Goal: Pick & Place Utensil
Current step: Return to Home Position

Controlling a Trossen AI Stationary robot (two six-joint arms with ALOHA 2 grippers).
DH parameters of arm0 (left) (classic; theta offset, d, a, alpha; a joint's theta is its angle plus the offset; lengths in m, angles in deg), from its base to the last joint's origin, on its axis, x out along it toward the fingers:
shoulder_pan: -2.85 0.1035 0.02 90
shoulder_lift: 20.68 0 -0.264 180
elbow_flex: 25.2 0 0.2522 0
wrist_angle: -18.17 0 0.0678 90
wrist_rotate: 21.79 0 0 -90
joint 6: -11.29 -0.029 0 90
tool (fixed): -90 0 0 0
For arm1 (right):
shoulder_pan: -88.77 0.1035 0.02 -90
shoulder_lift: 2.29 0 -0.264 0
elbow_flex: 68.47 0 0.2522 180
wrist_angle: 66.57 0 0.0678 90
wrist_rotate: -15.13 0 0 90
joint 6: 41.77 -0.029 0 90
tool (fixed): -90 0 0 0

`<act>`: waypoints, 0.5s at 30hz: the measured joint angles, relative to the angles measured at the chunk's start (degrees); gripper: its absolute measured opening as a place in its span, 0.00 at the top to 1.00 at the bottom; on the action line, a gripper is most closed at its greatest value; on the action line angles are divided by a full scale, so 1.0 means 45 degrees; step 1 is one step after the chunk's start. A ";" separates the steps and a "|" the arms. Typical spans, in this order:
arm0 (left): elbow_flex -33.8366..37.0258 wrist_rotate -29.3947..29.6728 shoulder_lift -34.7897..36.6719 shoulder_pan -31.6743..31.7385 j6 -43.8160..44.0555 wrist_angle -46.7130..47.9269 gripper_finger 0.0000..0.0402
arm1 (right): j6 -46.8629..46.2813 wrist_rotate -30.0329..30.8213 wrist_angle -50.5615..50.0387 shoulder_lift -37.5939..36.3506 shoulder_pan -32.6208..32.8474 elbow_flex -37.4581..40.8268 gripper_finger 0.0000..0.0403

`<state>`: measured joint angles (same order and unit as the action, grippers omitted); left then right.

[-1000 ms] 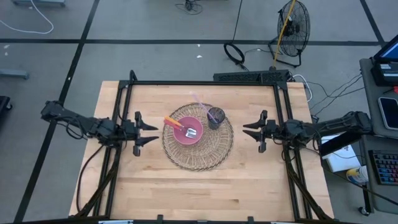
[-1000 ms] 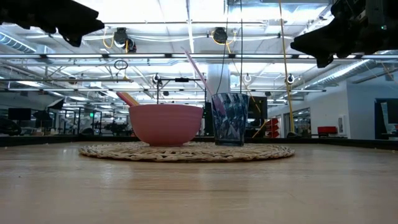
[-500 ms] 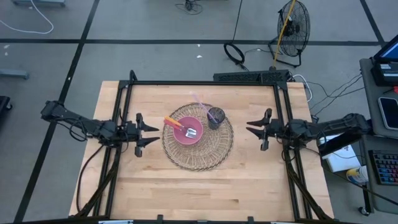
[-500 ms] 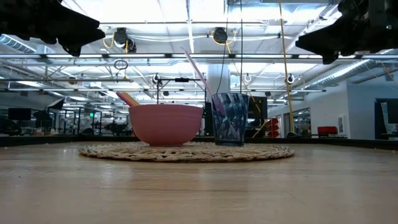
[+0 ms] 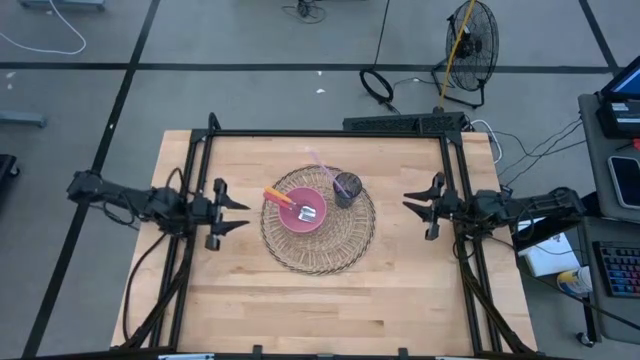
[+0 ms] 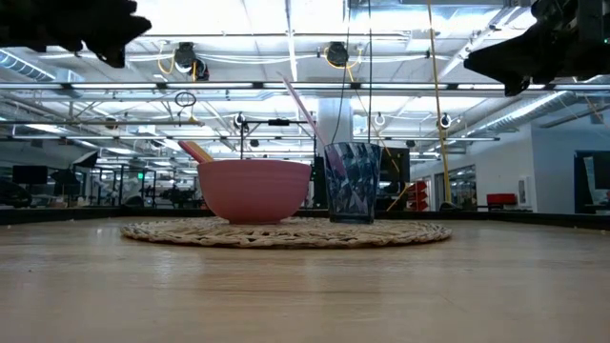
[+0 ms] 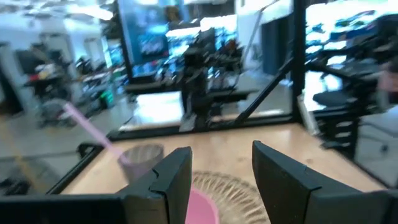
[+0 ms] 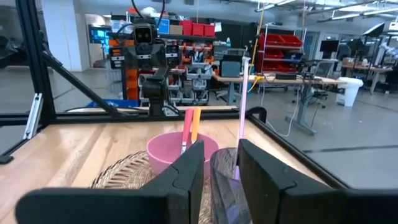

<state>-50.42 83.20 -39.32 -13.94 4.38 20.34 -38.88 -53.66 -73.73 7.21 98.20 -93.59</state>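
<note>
A pink bowl (image 5: 303, 212) stands on a round woven mat (image 5: 318, 250) in the middle of the table. An orange-handled utensil (image 5: 278, 196) leans on the bowl's rim, and a metal utensil (image 5: 308, 212) lies inside. Two handles (image 8: 190, 127) rise from the bowl in the right wrist view. A dark glass cup (image 5: 347, 187) with a pink straw (image 8: 242, 93) stands on the mat beside the bowl. My left gripper (image 5: 240, 212) hovers left of the mat, open and empty (image 7: 221, 152). My right gripper (image 5: 410, 207) hovers right of the mat, open and empty (image 8: 221, 146).
A black frame (image 5: 330, 133) borders the table along its far, left and right sides. Bare wood (image 5: 320, 310) lies between the mat and the near edge. A fan (image 5: 470, 40) and cables are on the floor beyond the far edge.
My right gripper has drawn back from the mat toward the table's right edge, staying level and open. The bowl, cup and utensils have not moved.
</note>
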 joint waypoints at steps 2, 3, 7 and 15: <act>0.0000 -0.0830 0.0241 0.0490 -0.0002 0.0094 0.58 | 0.0047 0.0000 0.0006 -0.0030 0.0000 0.0000 0.78; 0.0000 -0.1044 0.0282 0.0730 0.0025 0.0189 0.58 | 0.0049 0.0000 -0.0001 -0.0030 0.0000 0.0000 0.78; 0.0000 -0.1523 0.0321 0.1613 0.0172 0.0452 0.58 | -0.0017 -0.0002 -0.0088 -0.0025 0.0000 0.0000 0.78; 0.0003 -0.2142 0.0434 0.2698 0.0379 0.1231 0.58 | -0.0031 0.0464 -0.0394 -0.0026 -0.0005 0.0000 0.78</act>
<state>-50.41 73.56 -37.37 -1.80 6.09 25.88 -39.02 -51.57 -75.51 7.09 98.17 -93.59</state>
